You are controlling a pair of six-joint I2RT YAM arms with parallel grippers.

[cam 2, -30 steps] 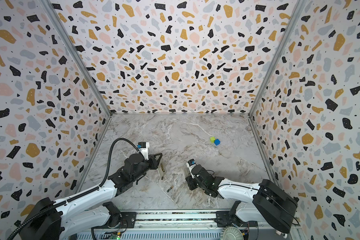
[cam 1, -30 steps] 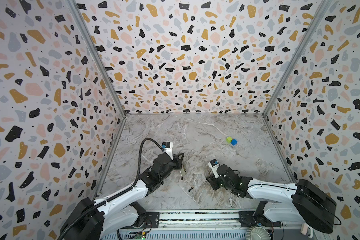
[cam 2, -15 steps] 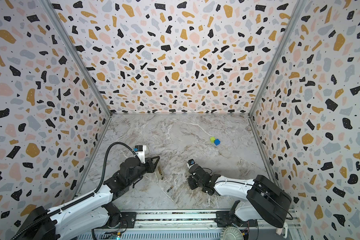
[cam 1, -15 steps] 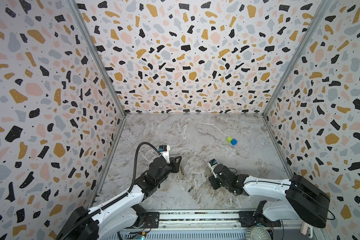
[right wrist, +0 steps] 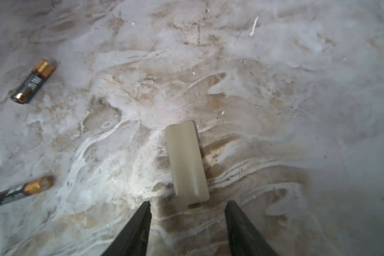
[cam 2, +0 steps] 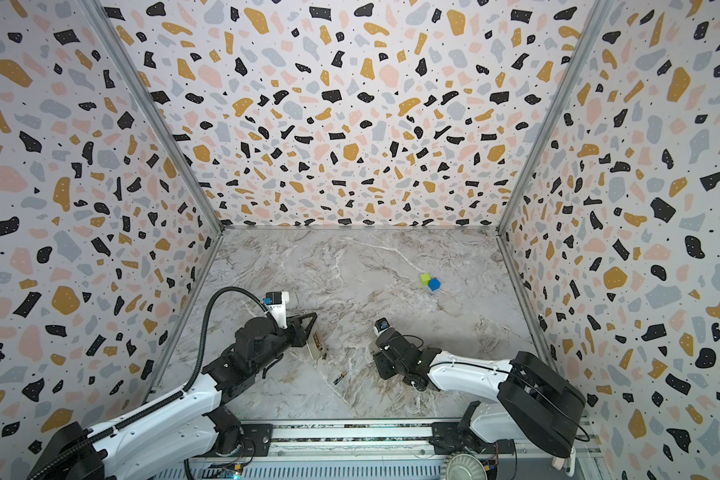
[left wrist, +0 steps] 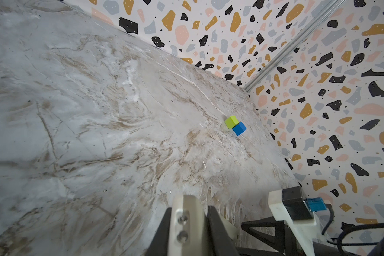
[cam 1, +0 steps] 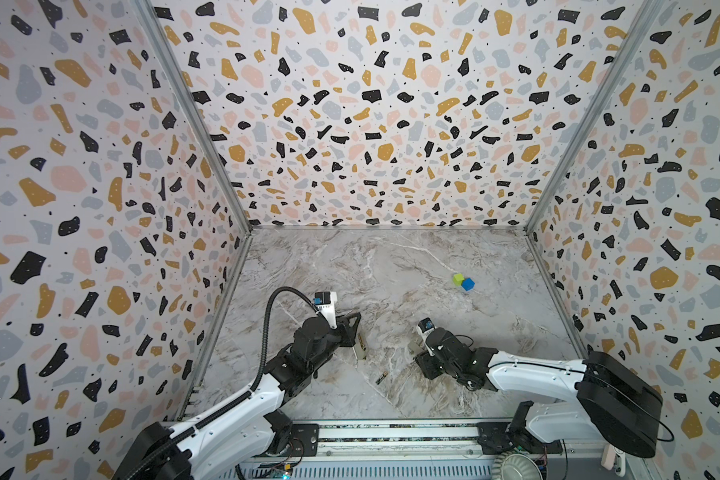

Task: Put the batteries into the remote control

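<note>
My left gripper (cam 1: 353, 336) (left wrist: 189, 210) is shut on the remote control (cam 1: 360, 350) (cam 2: 316, 345), a slim white handset held on edge just above the table. The remote (left wrist: 193, 206) fills the gap between the dark fingers in the left wrist view. My right gripper (cam 1: 417, 354) (right wrist: 187, 204) stands open low over the table. A pale rectangular battery cover (right wrist: 186, 164) lies flat just ahead of its fingertips, not held. Two batteries lie loose beside it, one (right wrist: 33, 81) farther off and one (right wrist: 22, 190) nearer. One battery (cam 1: 381, 377) (cam 2: 340, 377) shows between the arms.
A green cube (cam 1: 458, 278) and a blue cube (cam 1: 468, 284) touch each other at the back right of the marble table (cam 1: 391, 270). Patterned walls close in three sides. The rail with the arm bases (cam 1: 391, 436) runs along the front edge.
My right gripper has opened and let go of the battery cover, which now lies on the table. The left arm has shifted slightly, still holding the remote.
</note>
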